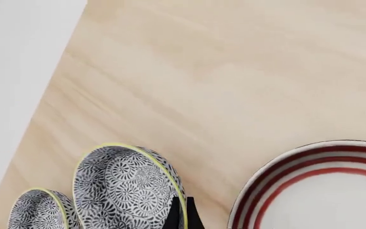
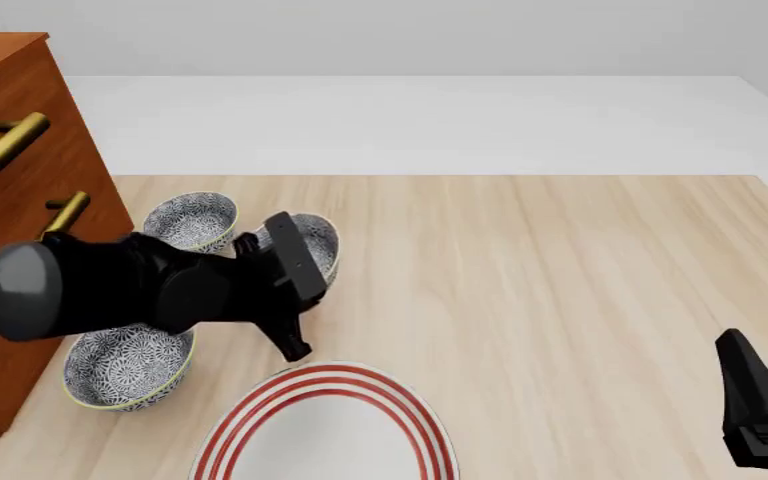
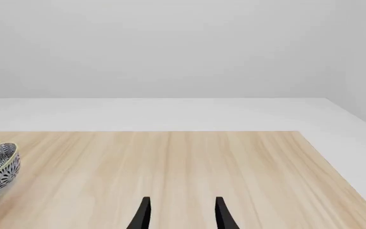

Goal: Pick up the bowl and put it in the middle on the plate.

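My left gripper is shut on the rim of a grey-blue floral bowl, which hangs tilted on its side just beyond the plate. The left wrist view shows the black fingertips pinching the yellowish rim of this bowl, with the red-ringed plate beside it. A second bowl stands behind the held one and a third bowl sits near the front left. My right gripper rests at the front right, open with nothing between its fingers.
A wooden drawer cabinet with brass handles stands along the table's left side, close to the bowls. The pale wooden table ends at a white floor behind and to the right.
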You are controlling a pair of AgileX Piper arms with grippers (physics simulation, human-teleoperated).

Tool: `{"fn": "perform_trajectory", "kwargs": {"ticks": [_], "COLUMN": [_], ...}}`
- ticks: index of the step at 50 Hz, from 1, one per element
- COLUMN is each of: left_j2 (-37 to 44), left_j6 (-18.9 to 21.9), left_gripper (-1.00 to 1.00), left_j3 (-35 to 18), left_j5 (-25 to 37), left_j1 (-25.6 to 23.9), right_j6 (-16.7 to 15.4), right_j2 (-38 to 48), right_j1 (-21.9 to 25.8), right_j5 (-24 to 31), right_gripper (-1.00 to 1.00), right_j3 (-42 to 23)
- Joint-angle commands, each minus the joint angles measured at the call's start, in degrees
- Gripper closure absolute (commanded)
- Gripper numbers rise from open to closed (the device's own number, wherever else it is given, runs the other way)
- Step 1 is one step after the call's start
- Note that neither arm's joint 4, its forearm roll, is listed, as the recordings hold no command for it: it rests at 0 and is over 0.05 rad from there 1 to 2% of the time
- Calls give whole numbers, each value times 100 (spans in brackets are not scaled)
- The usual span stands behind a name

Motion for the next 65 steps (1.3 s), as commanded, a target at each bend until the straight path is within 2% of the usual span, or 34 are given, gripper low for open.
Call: {"fn": "perform_trajectory", "kwargs": {"ticks": [1, 8, 11, 13, 20, 23, 35, 43, 56, 65], "left_j2": [-645, -856, -1148, -1275, -1597, -1567, -2126, -2538, -3095, -3148], "left_j6": [-336, -294, -601, -643, -488, -751, -605, -489, -199, -366], "left_gripper": [100, 100, 100, 100, 100, 100, 100, 100, 100, 100], "left_j3": [-48, 152, 61, 56, 120, 84, 376, 763, 868, 947], "left_j5": [415, 425, 658, 761, 935, 945, 1117, 1173, 1666, 1787], "left_j1": [-635, -786, -1175, -1280, -1329, -1550, -1574, -1553, -1749, -2010], "right_j6": [-1, 0, 1, -2, -2, 1, -1, 0, 1, 0], "right_j2": [0, 0, 1, 0, -1, 1, 1, 0, 0, 1], "right_j1": [0, -1, 0, 0, 0, -1, -1, -1, 0, -1], "right_j5": [0, 0, 0, 0, 0, 0, 0, 0, 0, 0], "right_gripper": [-100, -100, -100, -100, -100, -100, -100, -100, -100, -100], "right_j3": [0, 0, 0, 0, 0, 0, 0, 0, 0, 0]}}
